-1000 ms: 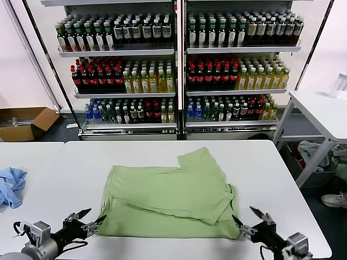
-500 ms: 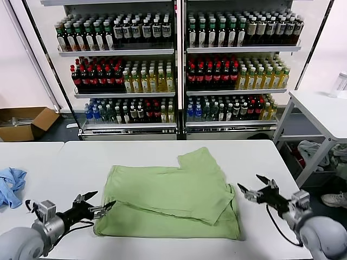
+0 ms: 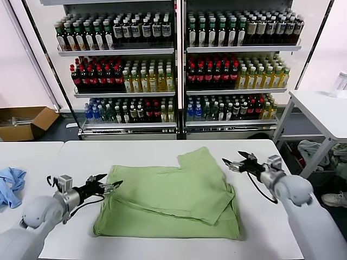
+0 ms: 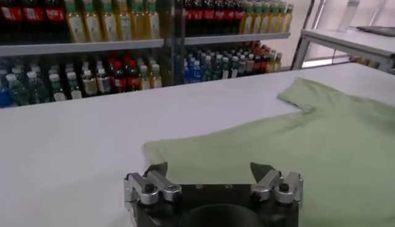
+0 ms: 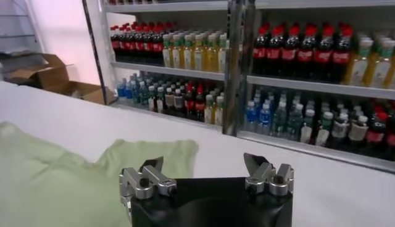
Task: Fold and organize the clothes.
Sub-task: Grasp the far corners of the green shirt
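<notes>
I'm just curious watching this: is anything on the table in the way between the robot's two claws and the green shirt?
Nothing visible. The left gripper is open at the shirt's left edge; the right gripper is open by its far right corner. Only bare table lies between.

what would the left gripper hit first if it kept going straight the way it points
Most likely the shirt. The left gripper is open and points at the shirt's near left corner, right at its edge. Its height above the table is unclear, so it might slide just over the fabric.
</notes>
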`<state>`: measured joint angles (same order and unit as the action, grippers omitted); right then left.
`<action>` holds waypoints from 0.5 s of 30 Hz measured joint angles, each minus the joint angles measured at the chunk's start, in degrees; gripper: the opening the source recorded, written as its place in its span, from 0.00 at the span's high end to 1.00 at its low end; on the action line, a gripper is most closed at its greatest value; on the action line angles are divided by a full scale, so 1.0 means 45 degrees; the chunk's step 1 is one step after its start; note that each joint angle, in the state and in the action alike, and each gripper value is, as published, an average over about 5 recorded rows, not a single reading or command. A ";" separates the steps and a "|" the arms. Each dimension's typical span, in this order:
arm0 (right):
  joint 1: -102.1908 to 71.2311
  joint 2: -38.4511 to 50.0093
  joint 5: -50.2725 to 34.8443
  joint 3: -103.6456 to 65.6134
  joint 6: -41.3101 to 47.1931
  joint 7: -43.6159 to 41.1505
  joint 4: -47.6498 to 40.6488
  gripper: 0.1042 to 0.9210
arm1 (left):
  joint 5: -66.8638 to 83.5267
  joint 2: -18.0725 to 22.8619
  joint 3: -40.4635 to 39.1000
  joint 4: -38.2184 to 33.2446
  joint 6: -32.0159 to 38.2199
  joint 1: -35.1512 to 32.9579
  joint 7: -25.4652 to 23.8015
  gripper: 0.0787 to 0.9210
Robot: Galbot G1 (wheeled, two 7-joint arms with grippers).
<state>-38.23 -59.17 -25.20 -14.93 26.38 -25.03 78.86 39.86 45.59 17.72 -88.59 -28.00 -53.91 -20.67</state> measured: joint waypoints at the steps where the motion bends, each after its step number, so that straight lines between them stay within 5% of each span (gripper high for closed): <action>1: 0.0279 -0.0086 0.0044 0.0193 -0.0026 -0.0041 -0.0320 0.12 | 0.0004 0.0044 -0.0233 0.0300 0.0006 0.0344 -0.0013 0.12; 15: 0.2546 -0.1276 0.0608 0.1876 -0.0281 -0.0159 -0.3275 0.12 | -0.0060 0.0490 -0.2012 0.2994 0.0068 0.3157 -0.0057 0.12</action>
<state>-26.77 -64.91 -22.46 -6.49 25.12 -25.74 64.13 39.59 47.80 8.66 -75.12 -27.69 -39.70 -20.93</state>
